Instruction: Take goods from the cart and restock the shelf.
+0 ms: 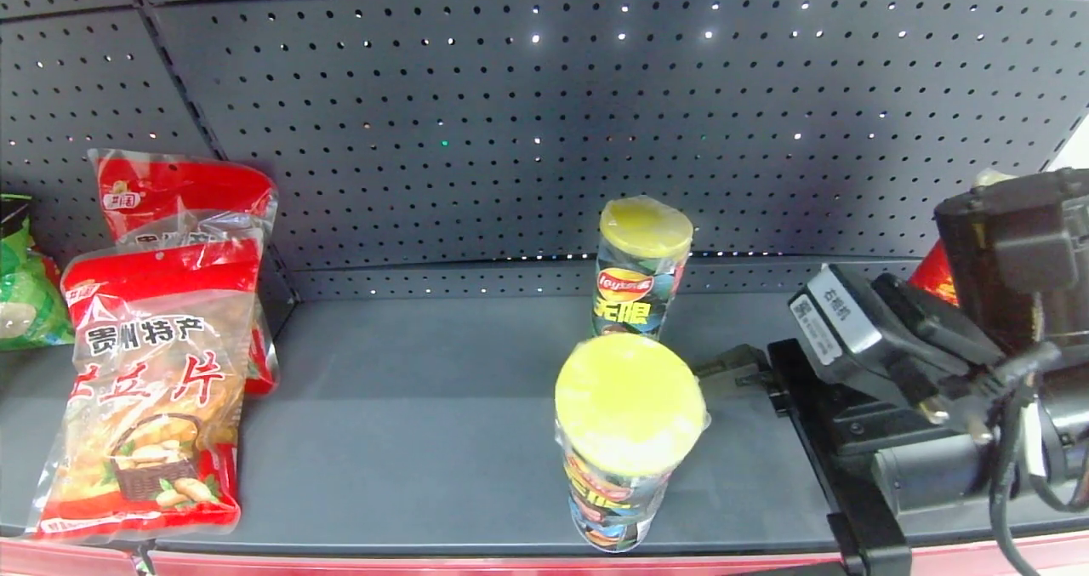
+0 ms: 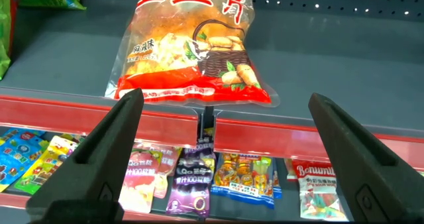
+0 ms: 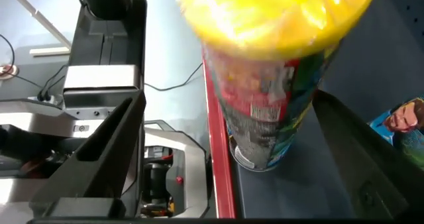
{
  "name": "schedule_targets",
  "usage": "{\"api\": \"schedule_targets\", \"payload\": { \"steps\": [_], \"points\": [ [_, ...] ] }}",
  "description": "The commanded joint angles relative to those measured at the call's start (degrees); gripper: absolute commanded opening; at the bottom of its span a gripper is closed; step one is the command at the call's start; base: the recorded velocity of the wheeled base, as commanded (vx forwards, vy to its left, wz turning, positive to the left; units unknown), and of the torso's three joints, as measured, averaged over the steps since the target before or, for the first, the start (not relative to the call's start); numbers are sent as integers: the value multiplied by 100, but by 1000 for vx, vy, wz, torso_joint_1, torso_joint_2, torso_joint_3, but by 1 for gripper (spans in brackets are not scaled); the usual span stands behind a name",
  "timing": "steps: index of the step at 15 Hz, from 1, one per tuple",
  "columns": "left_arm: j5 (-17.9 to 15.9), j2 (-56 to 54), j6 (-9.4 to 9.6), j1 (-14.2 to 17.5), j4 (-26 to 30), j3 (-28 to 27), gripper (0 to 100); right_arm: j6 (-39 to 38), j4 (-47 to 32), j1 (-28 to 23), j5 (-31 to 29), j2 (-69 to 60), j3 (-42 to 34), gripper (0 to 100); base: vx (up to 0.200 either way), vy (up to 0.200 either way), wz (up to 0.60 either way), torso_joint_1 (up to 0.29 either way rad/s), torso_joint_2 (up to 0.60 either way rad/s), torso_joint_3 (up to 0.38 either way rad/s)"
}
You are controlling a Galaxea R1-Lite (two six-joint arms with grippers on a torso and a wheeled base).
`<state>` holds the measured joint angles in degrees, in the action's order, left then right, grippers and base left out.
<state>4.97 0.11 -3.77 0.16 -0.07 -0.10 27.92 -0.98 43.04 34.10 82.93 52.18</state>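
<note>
Your right gripper point(image 3: 228, 101) is wide open and holds nothing. The can point(image 3: 271, 85) leans toward the front between its fingers point(image 3: 99, 158), with a gap on each side. The can is on the shelf point(image 1: 408, 440), well to the right of the bag point(image 1: 145, 389) and close to the front edge. A back can point(image 1: 644, 265) stands behind it, also well right of the bag.

Your left gripper point(image 2: 225, 97) is wide open too. It is empty and sits out in front of the bag.

I think the can is light and stiff. It is tall, so a bump could tip it off the edge. Its shiny wrap looks slippery, and the chips inside would break easily. If you grab it, hold the round side near the middle, not the soft yellow lid point(image 1: 630, 402). Squeeze gently.
</note>
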Motion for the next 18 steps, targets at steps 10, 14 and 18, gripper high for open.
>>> {"api": "schedule_targets", "payload": {
  "steps": [10,14,18],
  "points": [
    [4,-2,-1,2,-1,1,100,12,177,11,-43,619,196,100,0,0,0,0,0,0],
    [4,-2,-1,2,-1,1,100,3,265,20,-61,944,522,100,0,0,0,0,0,0],
    [4,-2,-1,2,-1,1,100,-41,265,116,-87,1076,566,100,0,0,0,0,0,0]
  ]
}}
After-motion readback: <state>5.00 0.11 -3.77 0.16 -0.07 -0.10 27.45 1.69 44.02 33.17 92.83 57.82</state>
